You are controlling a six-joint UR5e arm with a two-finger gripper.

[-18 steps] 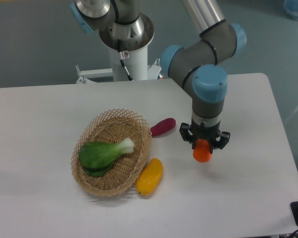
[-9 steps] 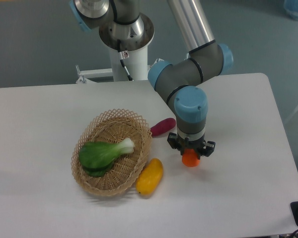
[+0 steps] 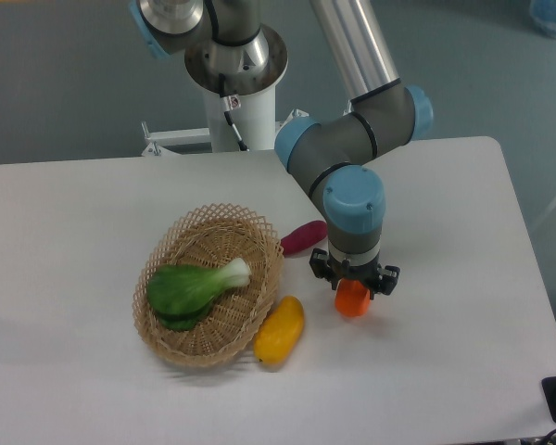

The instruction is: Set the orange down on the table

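- The table (image 3: 463, 232) was white, and it carried all the things in its middle part, away from the four edges.
- The wicker basket (image 3: 171, 252) held a green leafy vegetable (image 3: 190, 287). It had not moved.
- The gripper (image 3: 354, 289) pointed straight down, with its fingers closed around the orange.
- The yellow fruit (image 3: 280, 330) lay against the near rim of the basket; the purple vegetable (image 3: 303, 237) lay at the rim's right side.
- The orange (image 3: 353, 300) had come lower and towards the yellow fruit in the last second. It seemed almost on the surface, so I judge only the release remained.
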